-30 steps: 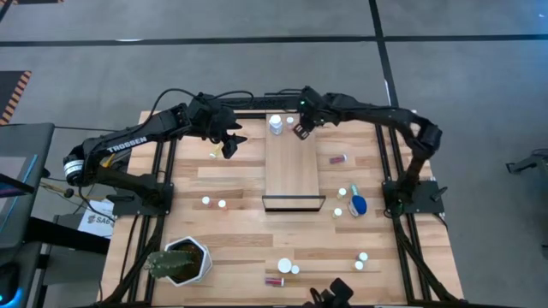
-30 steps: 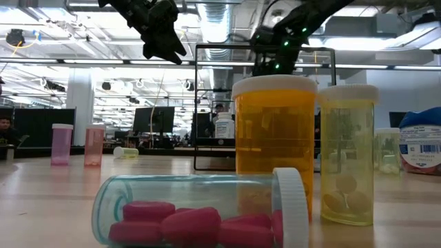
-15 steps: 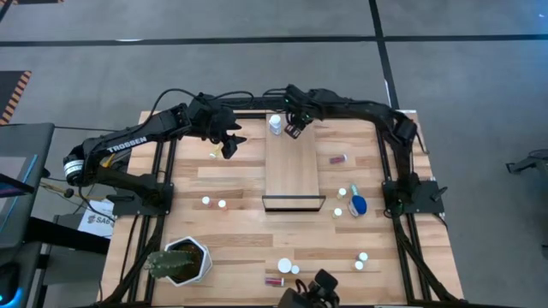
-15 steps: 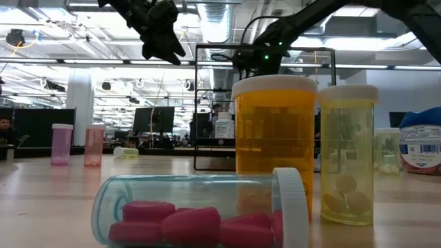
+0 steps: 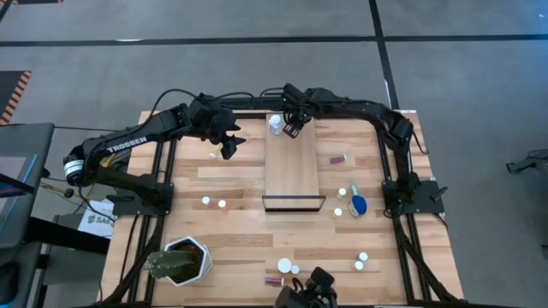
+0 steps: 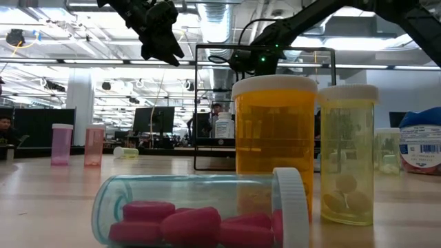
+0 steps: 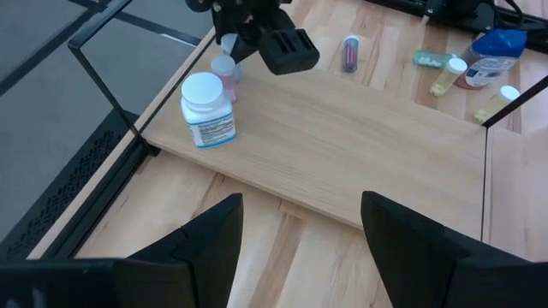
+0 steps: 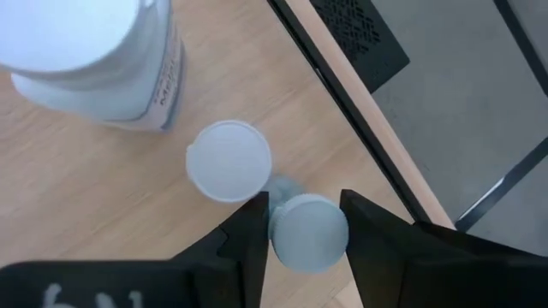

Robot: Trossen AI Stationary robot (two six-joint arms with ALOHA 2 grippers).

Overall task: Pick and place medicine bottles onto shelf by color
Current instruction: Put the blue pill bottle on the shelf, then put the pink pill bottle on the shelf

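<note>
– Jaws on the right gripper sit either side of a small white-capped bottle, close against its cap. Are they pinching it or letting go?

– I cannot tell from here. That bottle stands upright on the shelf, at its 12 o'clock end. A second small bottle is just beside it, and the big white bottle is a little further along the same end.

– And the left gripper?

– Its jaws are spread wide with nothing between them. It hangs above the desk at about 10 o'clock from the shelf, waiting.

– So how far along are they?

– Early, I'd say. There are only those three bottles on the shelf, all bunched at 12 o'clock, and the rest of the board is bare.

– What's left?

– Plenty. A red vial lies at 2 o'clock. The blue bottle and a few small ones sit round 4 o'clock. There's a pair at 8 o'clock, and a cluster down at 6 o'clock with two more toward 5. A yellowish one lies near the left gripper.

– All to be sorted by colour?

– As I judge it, yes. Most of the job is ahead.
</note>
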